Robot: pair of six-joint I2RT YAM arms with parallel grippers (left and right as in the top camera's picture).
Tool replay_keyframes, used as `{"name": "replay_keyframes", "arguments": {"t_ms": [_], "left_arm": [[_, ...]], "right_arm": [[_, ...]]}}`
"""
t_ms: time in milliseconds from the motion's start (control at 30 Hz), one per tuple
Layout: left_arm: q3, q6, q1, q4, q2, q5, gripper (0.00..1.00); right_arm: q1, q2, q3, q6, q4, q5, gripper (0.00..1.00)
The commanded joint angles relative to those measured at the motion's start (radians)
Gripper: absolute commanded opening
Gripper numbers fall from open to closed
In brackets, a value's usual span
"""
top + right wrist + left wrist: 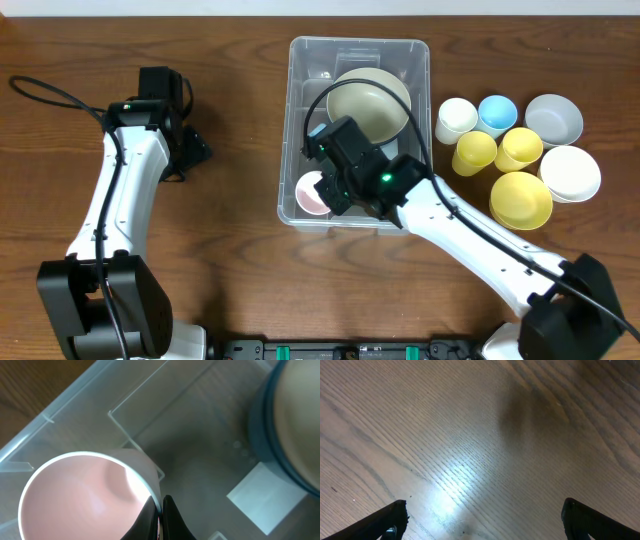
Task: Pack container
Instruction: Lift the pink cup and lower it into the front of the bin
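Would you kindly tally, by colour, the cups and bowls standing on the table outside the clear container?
Yellow: 3
White: 2
Blue: 1
Pale grey: 1
Total: 7 outside the container

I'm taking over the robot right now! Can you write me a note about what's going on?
Left gripper: open and holding nothing, over the bare table to the left of the container.
Right gripper: inside the container, shut on the rim of the pink cup.
Done: the big beige bowl and the pink cup are in the container.
Left: let go of the cup, then pack the seven cups and bowls to its right, such as the yellow bowl.
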Motion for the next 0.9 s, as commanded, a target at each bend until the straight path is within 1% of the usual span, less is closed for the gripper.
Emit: {"name": "replay_keyframes", "arguments": {"t_ms": [0,300,567,867], "left_arm": [[-0.002,0.003,0.002,-0.004,-0.004,-0.019,0.98],[-0.002,0.003,0.002,-0.004,-0.004,-0.019,0.98],[-0.002,0.003,0.002,-0.004,-0.004,-0.019,0.98],[-0.002,0.003,0.002,-0.004,-0.004,-0.019,0.98]], "right_arm": [[0.017,0.043,0.022,0.01,-0.002,0.011,0.01],[0.018,0.102,0.022,0.01,0.002,0.011,0.01],[0.018,0.103,0.022,0.01,0.061,0.01,0.04],[0.019,0.103,0.022,0.01,0.047,0.01,0.02]]}}
